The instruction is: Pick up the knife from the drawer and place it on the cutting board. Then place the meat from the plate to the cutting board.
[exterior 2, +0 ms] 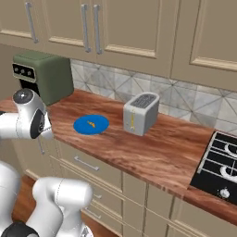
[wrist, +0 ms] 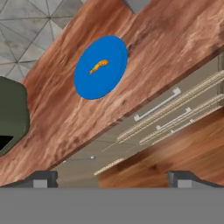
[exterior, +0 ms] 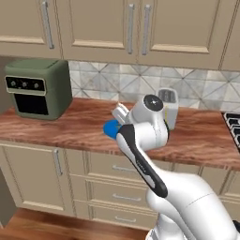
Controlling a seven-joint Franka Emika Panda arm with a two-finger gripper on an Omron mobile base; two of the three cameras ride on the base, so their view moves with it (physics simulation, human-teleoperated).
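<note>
Meat [wrist: 99, 66] lies on the blue plate [wrist: 89, 85], upper centre of the hand view, on the wooden countertop [wrist: 153, 48] left of the toaster [exterior 2: 140, 113]. Drawers [wrist: 157, 105] below are closed. Fingers [wrist: 111, 177] spread wide, empty, above the countertop edge.

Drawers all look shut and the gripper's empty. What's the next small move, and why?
Probably drive the base to the left, keeping the arm's pose as it is. The knife isn't on the wooden countertop, where I see the blue plate with the meat and a toaster, and the drawer fronts look closed, so opening one comes first.
</note>
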